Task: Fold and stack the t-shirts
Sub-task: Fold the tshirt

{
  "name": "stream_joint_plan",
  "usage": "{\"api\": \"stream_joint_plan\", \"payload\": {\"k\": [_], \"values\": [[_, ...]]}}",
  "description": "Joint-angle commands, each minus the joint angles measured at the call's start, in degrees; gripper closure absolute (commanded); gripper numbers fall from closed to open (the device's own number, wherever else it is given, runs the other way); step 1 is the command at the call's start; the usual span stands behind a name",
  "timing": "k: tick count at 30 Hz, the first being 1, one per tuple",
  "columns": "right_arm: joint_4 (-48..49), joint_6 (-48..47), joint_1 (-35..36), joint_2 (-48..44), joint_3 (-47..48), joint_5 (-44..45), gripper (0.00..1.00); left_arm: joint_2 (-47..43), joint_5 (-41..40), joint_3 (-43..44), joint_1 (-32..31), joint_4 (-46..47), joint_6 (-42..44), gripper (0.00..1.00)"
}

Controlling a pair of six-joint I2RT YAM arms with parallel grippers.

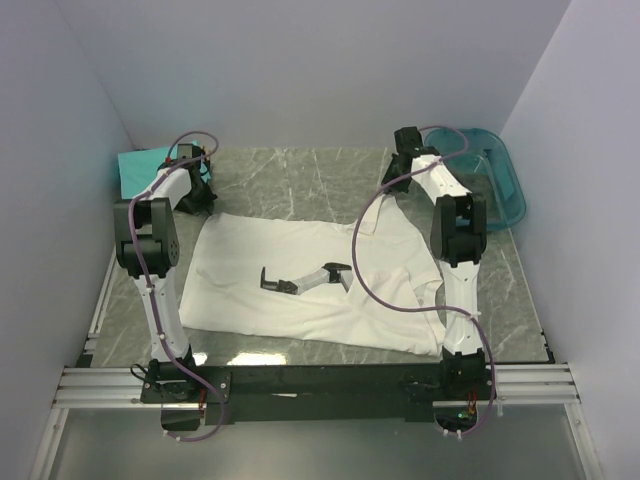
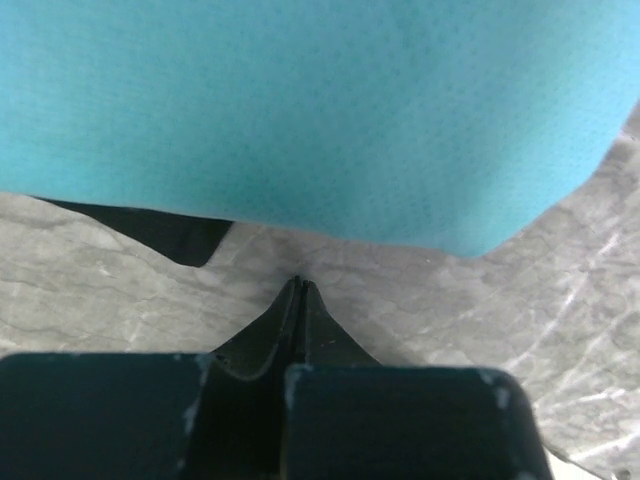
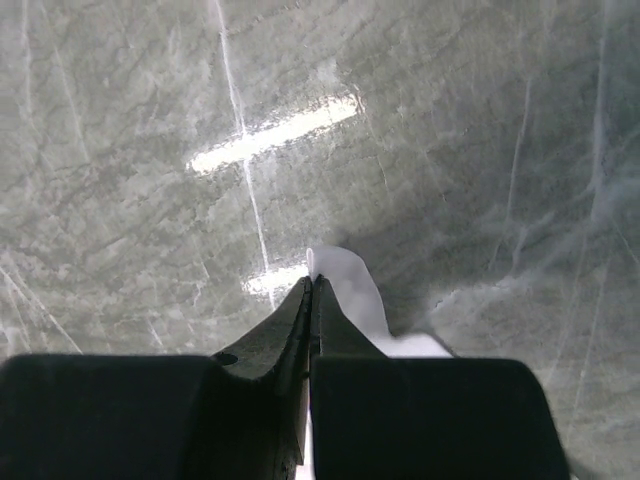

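The top view alone shows the layout: one white t-shirt [image 1: 240,285] spread flat, print up, at the centre of the desk [image 1: 300,175], one teal t-shirt [image 1: 140,165] in the far-left corner, and one tub [image 1: 505,190] at the far right. The left wrist view adds one black t-shirt [image 2: 165,232] showing from under the teal one, and the left hand [image 2: 300,285] fully closed on nothing, just short of the teal edge. The right wrist view shows the right hand [image 3: 312,282] closed on a tip of the white t-shirt.

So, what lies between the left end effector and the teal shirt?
Only a bare strip of marble table, seen in the left wrist view, separates the shut left end effector from the teal shirt.
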Motion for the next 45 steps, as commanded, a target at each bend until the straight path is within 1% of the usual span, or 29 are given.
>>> {"api": "stream_joint_plan", "payload": {"k": [1, 4, 8, 12, 18, 20, 23, 24, 26, 27, 29, 31, 32, 33, 34, 35, 40, 43, 45], "values": [[-0.8, -1.1, 0.0, -5.9, 2.9, 1.2, 1.0, 0.2, 3.8, 1.6, -0.5, -1.8, 0.5, 1.0], [-2.2, -1.4, -0.7, -5.7, 5.8, 3.1, 1.0, 0.4, 5.6, 3.9, -0.6, -1.4, 0.7, 1.0], [-2.5, -1.7, -1.9, -5.3, 8.8, 3.1, 1.0, 1.2, 7.6, 6.7, -0.5, -0.1, 1.2, 1.0], [-2.6, -1.6, -2.6, -3.9, 12.8, 2.8, 1.0, 1.8, 11.6, 8.6, -0.5, 3.6, 0.9, 1.0], [-2.1, -0.4, -5.3, -1.8, 18.6, 1.9, 1.0, 4.8, 17.0, 16.2, -0.4, 7.1, -0.4, 1.0], [-0.8, -0.2, -6.2, -1.9, 19.2, 1.5, 1.0, 6.1, 18.8, 19.2, -0.4, 7.7, -0.7, 1.0], [0.4, -0.3, -6.4, -2.5, 19.0, 1.5, 1.0, 6.7, 18.5, 21.1, -0.4, 7.2, -0.4, 1.0], [0.5, -0.3, -6.4, -2.7, 18.6, 0.5, 1.0, 6.8, 16.4, 21.3, -0.4, 6.3, -0.5, 1.0], [0.7, -0.2, -6.5, -2.9, 17.7, -0.1, 1.0, 7.6, 13.8, 22.0, -0.3, 1.6, -0.3, 1.0], [0.7, 0.3, -6.5, -3.1, 16.4, -0.6, 1.0, 7.7, 11.5, 21.8, -0.3, 0.1, -0.3, 1.0], [1.3, 0.7, -6.4, -3.8, 14.7, -1.1, 1.0, 7.0, 10.4, 19.0, -0.4, -0.8, 0.2, 0.99], [1.8, 1.0, -6.3, -4.3, 12.3, -1.6, 1.0, 6.4, 9.1, 16.0, -0.4, -0.3, 0.5, 0.93], [2.1, 1.0, -6.3, -4.7, 11.6, -1.7, 1.0, 6.1, 8.6, 15.6, -0.4, -0.3, 0.8, 0.87], [2.0, 0.9, -5.9, -4.7, 11.2, -1.8, 1.0, 6.1, 7.8, 15.0, -0.4, -0.2, 1.0, 0.85], [1.9, 0.8, -5.8, -4.7, 11.0, -1.9, 1.0, 6.3, 7.7, 14.9, -0.4, -0.1, 1.2, 0.79], [1.8, 0.7, -5.8, -4.7, 11.0, -2.0, 1.0, 6.5, 7.6, 15.0, -0.5, 0.2, 1.3, 0.77], [1.8, 0.8, -5.2, -4.8, 10.7, -2.4, 1.0, 10.0, 6.4, 17.9, -0.7, -1.1, 1.3, 0.68], [1.7, 0.5, -4.9, -4.9, 10.3, -2.5, 1.0, 10.9, 6.3, 19.2, -0.9, -2.1, 0.8, 0.65], [1.5, 0.3, -4.8, -4.9, 10.3, -2.5, 1.0, 10.9, 4.5, 18.9, -1.1, -2.7, 0.7, 0.64]]}}
